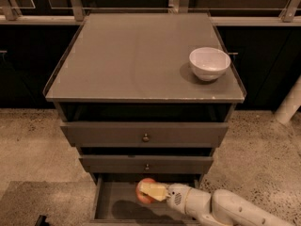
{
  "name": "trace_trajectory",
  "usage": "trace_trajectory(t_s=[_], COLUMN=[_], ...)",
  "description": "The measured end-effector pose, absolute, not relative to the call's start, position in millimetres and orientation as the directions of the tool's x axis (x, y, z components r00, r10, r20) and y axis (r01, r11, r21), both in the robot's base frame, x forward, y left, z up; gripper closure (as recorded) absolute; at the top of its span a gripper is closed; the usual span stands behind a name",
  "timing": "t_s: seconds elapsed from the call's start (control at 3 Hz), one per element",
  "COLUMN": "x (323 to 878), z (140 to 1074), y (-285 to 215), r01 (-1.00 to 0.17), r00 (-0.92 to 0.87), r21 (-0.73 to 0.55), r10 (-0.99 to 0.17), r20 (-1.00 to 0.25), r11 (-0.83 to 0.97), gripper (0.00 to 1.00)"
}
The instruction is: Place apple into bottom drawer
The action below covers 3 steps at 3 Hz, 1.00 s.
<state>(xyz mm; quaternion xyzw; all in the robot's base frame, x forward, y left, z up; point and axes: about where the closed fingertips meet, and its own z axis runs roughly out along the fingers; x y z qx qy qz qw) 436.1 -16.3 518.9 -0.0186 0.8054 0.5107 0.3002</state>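
The apple [145, 192] is small, round and red-orange. My gripper [151, 191] is shut on it, with a pale finger [154, 189] across its front. The white arm reaches in from the lower right. The apple hangs over the open bottom drawer [110, 202], a shallow grey box pulled out below the two upper drawers. Its shadow lies on the drawer floor just below it.
A white bowl [209, 63] stands at the right on the grey cabinet top [136, 55]. The top drawer [146, 134] and middle drawer [146, 164] have small round knobs and stand slightly out. Speckled floor lies on both sides. A white post [290, 102] stands at right.
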Motion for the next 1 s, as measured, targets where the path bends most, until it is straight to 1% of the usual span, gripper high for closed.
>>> trace_trajectory(t_s=[0.33,0.67,1.0], x=[443.7,436.9,442.0], z=[450.1,436.9,413.9], y=[-10.9,-1.5,-2.5], r01=[-0.213,-0.187,-0.142], r00=[-0.845,-0.855,-0.866], r21=[0.869,0.890,0.901], r10=[0.363,0.377,0.390], r20=[-0.394,-0.355,-0.313], r11=[0.446,0.415,0.409], gripper=[1.00,1.00,1.00])
